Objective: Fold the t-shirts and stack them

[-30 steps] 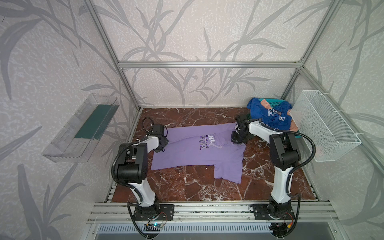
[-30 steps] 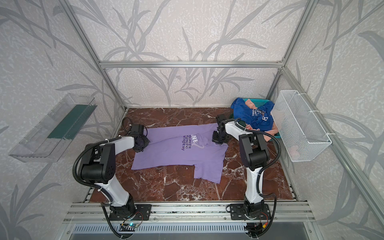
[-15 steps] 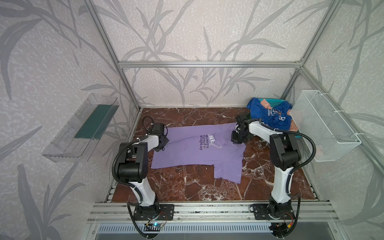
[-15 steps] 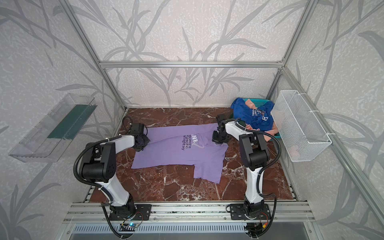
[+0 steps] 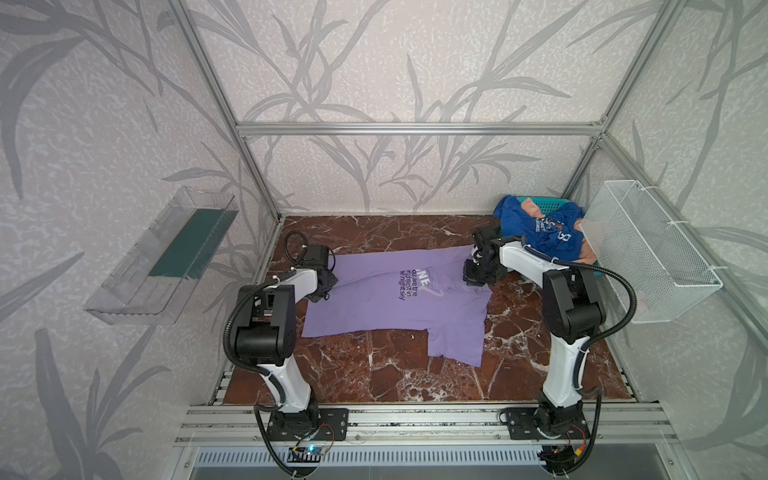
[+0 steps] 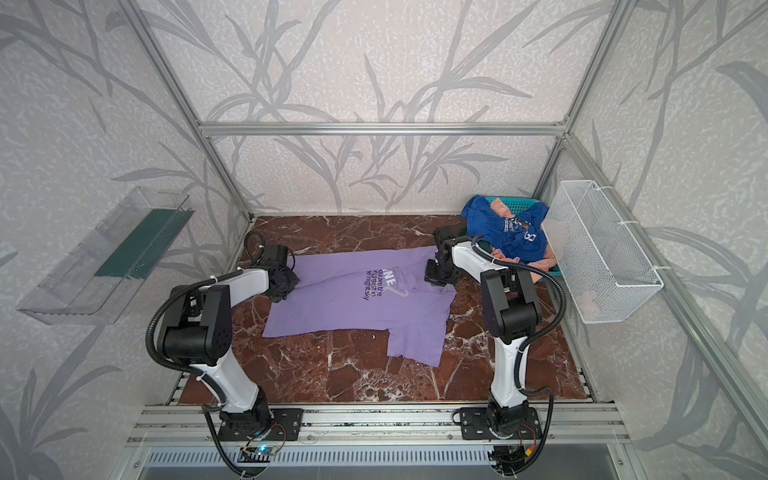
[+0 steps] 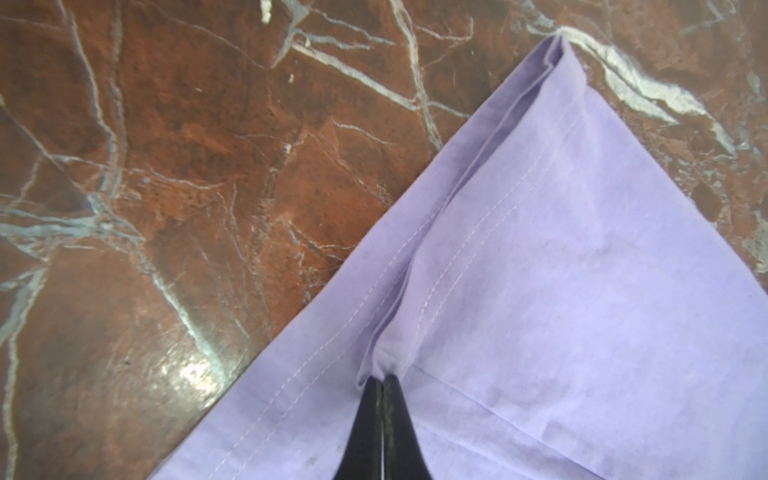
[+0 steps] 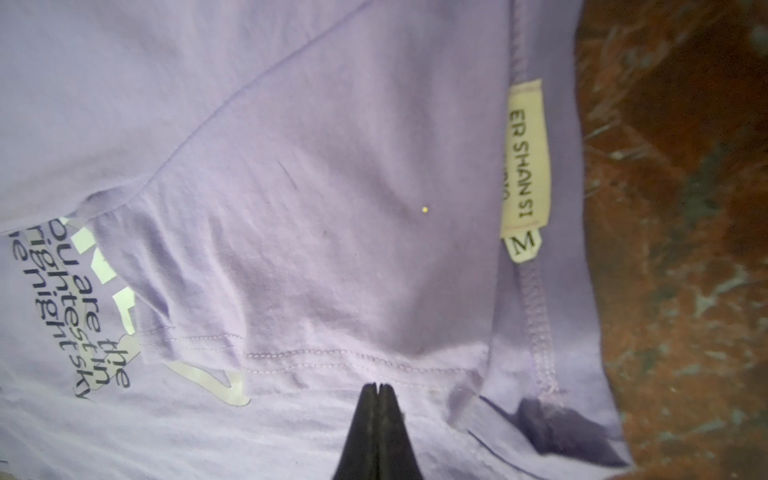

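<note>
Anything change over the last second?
The left gripper closed, pinching the hem of the lavender t-shirt near a corner. Neither arm visibly moved. The right gripper stays shut at the collar end; the blue t-shirt is still on the basket.

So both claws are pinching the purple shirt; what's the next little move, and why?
Probably lift both pinched spots slightly, together. The left gripper is shut on the hem of the lavender shirt, the right gripper on cloth near the collar label, and the shirt's far side is already folded over the print, so raising both ends could adjust that lengthwise fold.
</note>
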Motion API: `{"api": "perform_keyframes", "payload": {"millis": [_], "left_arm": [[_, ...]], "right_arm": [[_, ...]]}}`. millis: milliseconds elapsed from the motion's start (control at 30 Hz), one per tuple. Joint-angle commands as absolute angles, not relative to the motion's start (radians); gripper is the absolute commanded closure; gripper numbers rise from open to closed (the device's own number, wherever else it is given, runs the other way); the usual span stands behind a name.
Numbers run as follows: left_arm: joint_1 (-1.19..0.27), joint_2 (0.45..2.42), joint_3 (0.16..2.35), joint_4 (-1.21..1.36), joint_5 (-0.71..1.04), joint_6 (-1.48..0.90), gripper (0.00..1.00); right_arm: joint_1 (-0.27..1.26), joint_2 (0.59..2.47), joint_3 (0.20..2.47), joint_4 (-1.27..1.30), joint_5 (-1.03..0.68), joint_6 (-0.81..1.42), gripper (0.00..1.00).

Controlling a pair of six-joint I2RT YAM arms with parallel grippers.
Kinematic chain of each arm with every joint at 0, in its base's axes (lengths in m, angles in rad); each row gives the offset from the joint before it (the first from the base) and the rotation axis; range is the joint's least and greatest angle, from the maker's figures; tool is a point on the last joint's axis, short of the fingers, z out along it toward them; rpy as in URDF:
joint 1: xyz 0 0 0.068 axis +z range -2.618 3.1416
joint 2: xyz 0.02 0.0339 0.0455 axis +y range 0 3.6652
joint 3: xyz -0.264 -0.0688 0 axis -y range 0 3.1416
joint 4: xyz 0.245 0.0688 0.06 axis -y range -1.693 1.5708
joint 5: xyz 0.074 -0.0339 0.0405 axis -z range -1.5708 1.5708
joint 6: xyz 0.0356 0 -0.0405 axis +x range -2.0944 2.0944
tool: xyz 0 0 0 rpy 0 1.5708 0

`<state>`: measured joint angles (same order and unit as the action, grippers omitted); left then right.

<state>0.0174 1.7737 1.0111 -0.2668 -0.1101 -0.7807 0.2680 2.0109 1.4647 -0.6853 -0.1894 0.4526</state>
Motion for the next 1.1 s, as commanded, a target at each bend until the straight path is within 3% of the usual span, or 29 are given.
{"api": "perform_keyframes", "payload": {"millis": [0,933,1067], "left_arm": [[0.024,1.738,1.035,-0.301,-0.126,-0.781,0.97],[0.036,1.731,1.06,-0.347,-0.157,-0.759,0.93],[0.038,1.742,1.064,-0.347,-0.155,-0.761,0.88]], "right_arm": [[0.265,1.959,1.451,-0.709,-0.178,0.459,1.0],[0.265,1.966,1.432,-0.707,-0.179,0.468,1.0],[0.265,1.97,1.437,-0.71,-0.178,0.468,1.0]]}}
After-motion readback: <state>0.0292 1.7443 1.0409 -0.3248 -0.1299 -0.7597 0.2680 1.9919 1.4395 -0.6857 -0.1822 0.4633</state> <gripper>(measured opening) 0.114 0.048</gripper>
